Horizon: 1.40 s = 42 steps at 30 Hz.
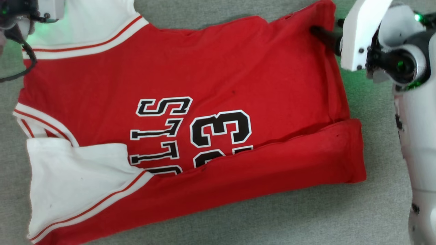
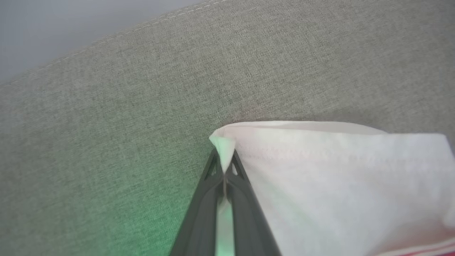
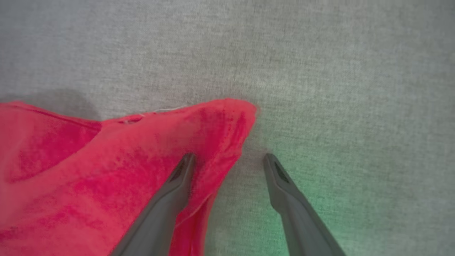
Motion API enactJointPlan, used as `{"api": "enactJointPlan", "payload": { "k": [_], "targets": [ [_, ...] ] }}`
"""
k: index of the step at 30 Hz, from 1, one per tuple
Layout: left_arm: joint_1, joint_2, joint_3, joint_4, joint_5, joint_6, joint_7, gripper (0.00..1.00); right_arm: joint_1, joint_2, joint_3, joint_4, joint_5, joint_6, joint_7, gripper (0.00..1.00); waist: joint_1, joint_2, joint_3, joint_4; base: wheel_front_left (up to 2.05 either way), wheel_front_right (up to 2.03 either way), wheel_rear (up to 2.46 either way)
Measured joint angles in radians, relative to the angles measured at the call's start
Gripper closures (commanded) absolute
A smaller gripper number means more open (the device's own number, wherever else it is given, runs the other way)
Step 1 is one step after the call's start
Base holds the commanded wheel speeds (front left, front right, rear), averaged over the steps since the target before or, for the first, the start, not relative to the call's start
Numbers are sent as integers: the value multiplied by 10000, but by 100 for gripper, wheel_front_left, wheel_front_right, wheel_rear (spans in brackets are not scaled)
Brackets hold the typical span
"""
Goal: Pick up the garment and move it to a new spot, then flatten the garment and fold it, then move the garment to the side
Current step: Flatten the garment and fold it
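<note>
The garment [image 1: 190, 78], a red jersey with black-and-white lettering and white sleeves, lies spread on the grey fabric surface, its near long edge folded up over the print. My left gripper [image 2: 224, 160] is shut on the corner of the white sleeve [image 2: 337, 185] at the far left. My right gripper [image 3: 229, 160] is open at the garment's far right corner. One of its fingers [image 3: 177, 185] rests on the red cloth [image 3: 106, 177] and the other on the bare surface beside it. In the head view that gripper [image 1: 328, 29] sits at the upper right.
Grey woven fabric [image 1: 272, 217] lies under and around the garment. A stitched seam [image 2: 106, 39] marks that surface's edge beyond the left gripper, with pale grey past it. My right arm's white forearm [image 1: 419, 136] runs down the right side.
</note>
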<state>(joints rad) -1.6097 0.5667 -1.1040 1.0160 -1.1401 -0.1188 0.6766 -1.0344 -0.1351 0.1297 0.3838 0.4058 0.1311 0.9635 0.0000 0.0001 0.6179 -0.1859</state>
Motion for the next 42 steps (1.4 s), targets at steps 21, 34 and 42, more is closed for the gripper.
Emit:
{"api": "enactJointPlan", "payload": {
  "k": [21,34,42],
  "targets": [
    [91,-435,309,263,-591,-90,-1101,100,-1042,-1005,1605,2075,780,2,-686,100,0,0,-479,434,0,0,0],
    [872,211,337,-1329,-1457,-90,-497,100,21,-2456,2754,1473,1875,2,-1868,100,0,0,-1690,1157,0,0,0],
    [2192,1104,171,-3267,-1743,343,-115,100,1202,-3605,3308,541,2627,2,-1904,100,0,0,-2618,1693,0,0,0]
  ]
}}
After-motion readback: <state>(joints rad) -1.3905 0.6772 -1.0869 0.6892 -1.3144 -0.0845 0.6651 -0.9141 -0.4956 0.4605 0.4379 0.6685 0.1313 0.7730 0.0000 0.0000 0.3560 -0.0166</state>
